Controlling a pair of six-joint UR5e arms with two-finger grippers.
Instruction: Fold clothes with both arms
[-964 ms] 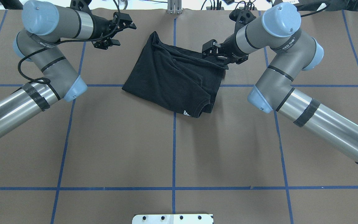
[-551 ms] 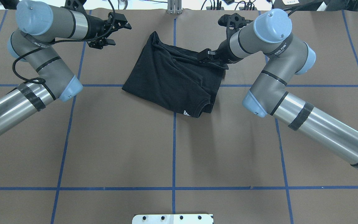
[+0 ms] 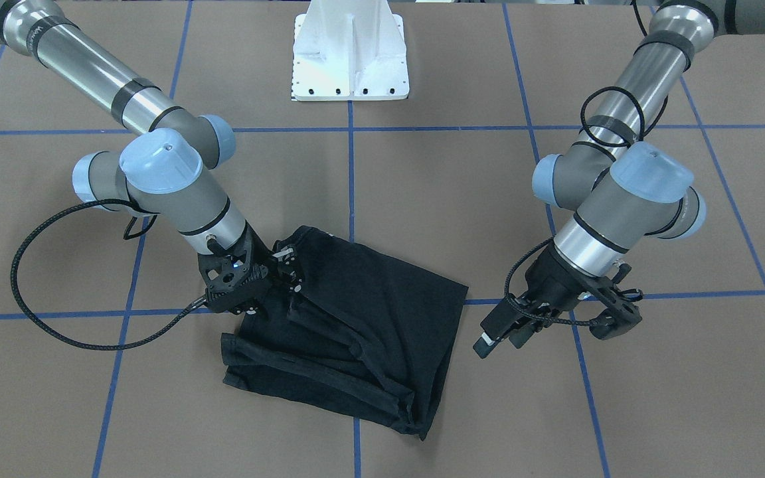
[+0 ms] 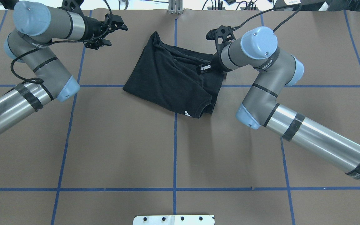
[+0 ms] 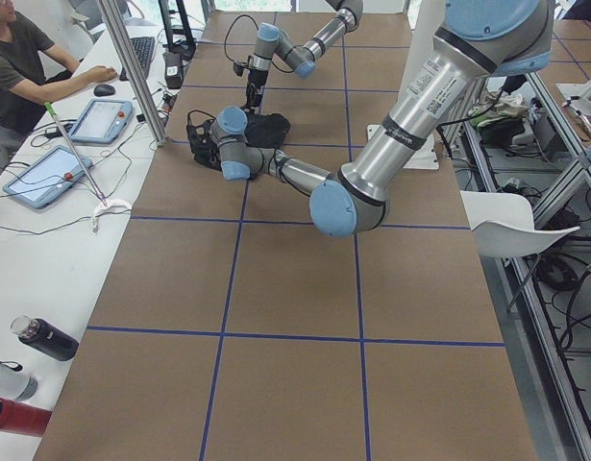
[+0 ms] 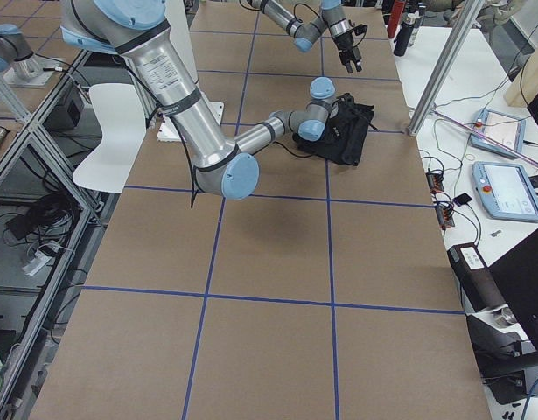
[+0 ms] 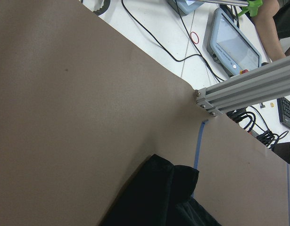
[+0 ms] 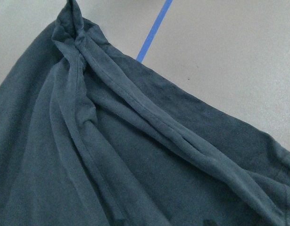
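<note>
The clothes are one black T-shirt point(image 4: 167, 81), lying folded and creased at the far middle of the table, with a small white neck mark point(image 4: 187, 113) on its near edge. My right gripper point(image 4: 202, 68) hovers low over the shirt's right part. In the front view it point(image 3: 289, 271) looks open over the creased fabric point(image 3: 369, 312). The right wrist view holds folds of the shirt point(image 8: 111, 155), bare table and a blue tape line. My left gripper point(image 4: 117, 35) is open and empty, well left of the shirt, and in the front view it point(image 3: 499, 338) stands beside the cloth. The left wrist view catches a shirt corner point(image 7: 159, 197).
Blue tape lines point(image 4: 175, 140) grid the brown table. The white pedestal base point(image 3: 350, 60) stands at the robot's side. An aluminium post point(image 7: 248, 89) rises at the far edge. A seated person point(image 5: 26, 67) and tablets point(image 5: 47, 175) are at the bench beyond.
The right gripper has swung from the shirt's right edge inward over the cloth. The left gripper has drawn back further left. The shirt has not moved.
</note>
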